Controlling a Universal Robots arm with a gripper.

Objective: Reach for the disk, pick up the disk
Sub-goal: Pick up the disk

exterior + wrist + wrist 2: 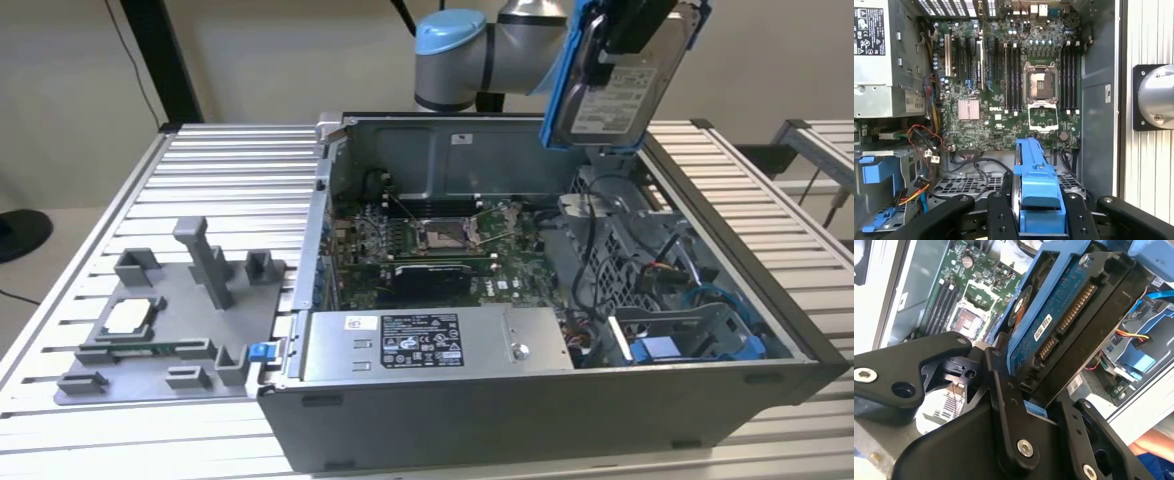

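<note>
On the slatted metal table (227, 160), the gripper (621, 40) clamps the disk (617, 85) above the open computer case (534, 400), grey fixture (174, 320) at the exterior view's left.

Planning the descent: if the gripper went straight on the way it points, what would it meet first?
Likely the motherboard. The gripper, shut on the disk, points down into the open case, though depth is unclear.

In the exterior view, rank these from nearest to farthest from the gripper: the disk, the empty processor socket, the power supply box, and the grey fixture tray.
1. The disk, clamped in the gripper, above the case.
2. Processor socket, mid-motherboard.
3. Power supply box, at the case's front.
4. Grey fixture tray, far on the exterior view's left.
</note>
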